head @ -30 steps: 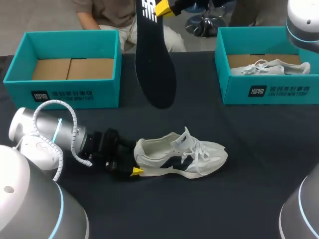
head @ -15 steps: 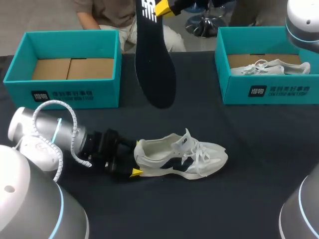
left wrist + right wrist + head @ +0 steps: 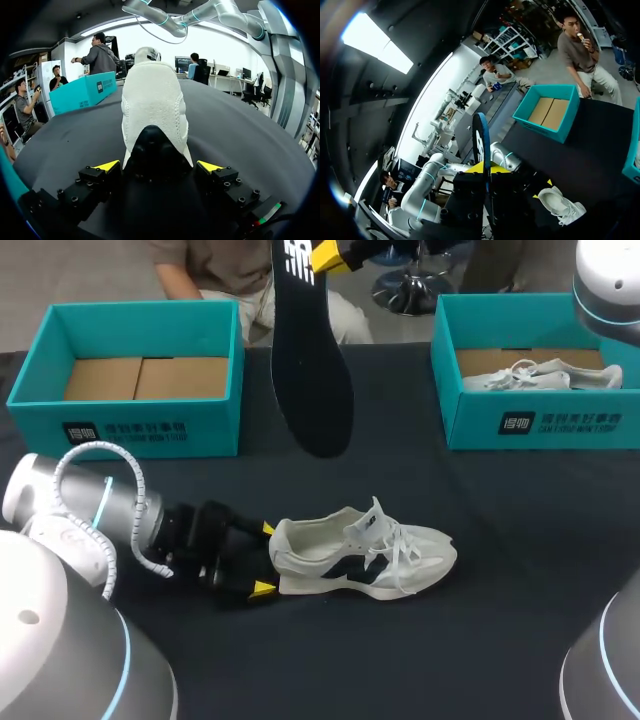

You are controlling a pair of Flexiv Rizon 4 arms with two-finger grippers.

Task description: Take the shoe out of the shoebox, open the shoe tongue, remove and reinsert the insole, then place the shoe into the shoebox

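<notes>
Left gripper [image 3: 264, 559] has backed off the shoe [image 3: 365, 550] heel, spread; right gripper [image 3: 484, 170] pinches the insole [image 3: 310, 370].

White sneaker [image 3: 365, 550] upright at tabletop centre, toe toward right edge. Black insole [image 3: 308, 370] suspended above it, apparently vertical. Open teal shoebox [image 3: 130, 430] at far-left corner.

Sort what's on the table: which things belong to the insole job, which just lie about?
Job: shoe, insole in right tool, open left tool at the heel, empty shoebox.
Lying about: second shoebox, spare shoe inside it.
</notes>
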